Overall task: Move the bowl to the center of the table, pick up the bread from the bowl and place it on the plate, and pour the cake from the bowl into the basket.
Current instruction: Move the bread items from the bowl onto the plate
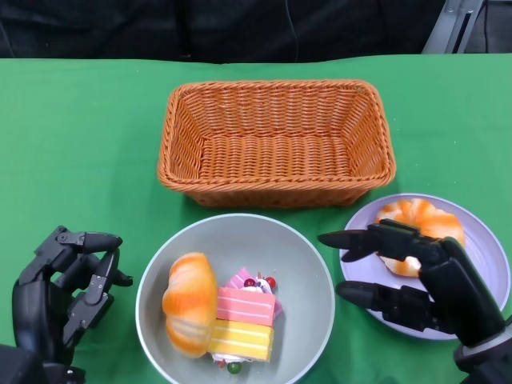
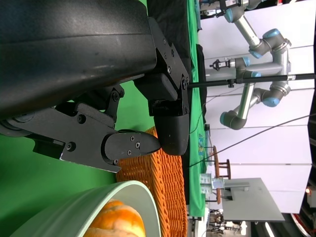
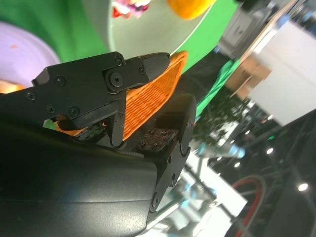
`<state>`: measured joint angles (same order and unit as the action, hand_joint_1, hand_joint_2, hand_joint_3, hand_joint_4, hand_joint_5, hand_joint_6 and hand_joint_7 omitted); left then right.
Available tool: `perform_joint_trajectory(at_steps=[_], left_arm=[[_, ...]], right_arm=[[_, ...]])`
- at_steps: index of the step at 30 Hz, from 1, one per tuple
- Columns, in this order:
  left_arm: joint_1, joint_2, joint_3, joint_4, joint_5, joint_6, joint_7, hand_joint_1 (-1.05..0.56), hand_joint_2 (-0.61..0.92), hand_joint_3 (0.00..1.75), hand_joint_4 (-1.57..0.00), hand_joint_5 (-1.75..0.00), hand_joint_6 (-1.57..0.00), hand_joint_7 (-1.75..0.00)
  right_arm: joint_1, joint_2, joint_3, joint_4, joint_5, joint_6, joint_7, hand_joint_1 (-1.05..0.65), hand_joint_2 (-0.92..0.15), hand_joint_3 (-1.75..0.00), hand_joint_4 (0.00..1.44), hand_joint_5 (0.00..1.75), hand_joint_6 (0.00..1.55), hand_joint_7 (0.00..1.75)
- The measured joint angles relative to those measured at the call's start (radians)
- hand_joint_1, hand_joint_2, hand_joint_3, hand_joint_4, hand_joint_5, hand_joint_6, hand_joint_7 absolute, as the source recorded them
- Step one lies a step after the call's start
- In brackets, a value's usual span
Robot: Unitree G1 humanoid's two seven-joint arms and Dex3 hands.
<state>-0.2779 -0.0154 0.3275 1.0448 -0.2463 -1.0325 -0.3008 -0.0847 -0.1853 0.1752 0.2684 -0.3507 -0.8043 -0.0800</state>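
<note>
Revealing both hands, head view; wrist views, fingers only

A table covered in green cloth fills the head view, with a dark backdrop along its far edge. Wrist views show a bright hall beyond: white walls, ceiling spotlights, and grey industrial robot arms.
</note>
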Motion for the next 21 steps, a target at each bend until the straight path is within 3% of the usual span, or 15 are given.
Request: perform_joint_trajectory(at_steps=[10,21], left_arm=[[0.0,0.0,-0.013,0.002,0.047,-0.013,0.049,-0.22,0.92,0.35,-0.79,-1.48,-0.82,-1.17],[0.0,0.001,-0.017,0.004,0.069,-0.019,0.086,-0.21,0.92,0.35,-0.79,-1.48,-0.84,-1.16]], right_arm=[[-0.002,0.016,0.034,-0.083,-0.021,0.042,0.048,-0.51,-0.87,0.0,0.5,0.85,0.71,0.07],[-0.054,0.025,0.085,-0.071,-0.03,0.06,0.083,-0.51,-0.86,0.0,0.52,0.8,0.74,0.04]])
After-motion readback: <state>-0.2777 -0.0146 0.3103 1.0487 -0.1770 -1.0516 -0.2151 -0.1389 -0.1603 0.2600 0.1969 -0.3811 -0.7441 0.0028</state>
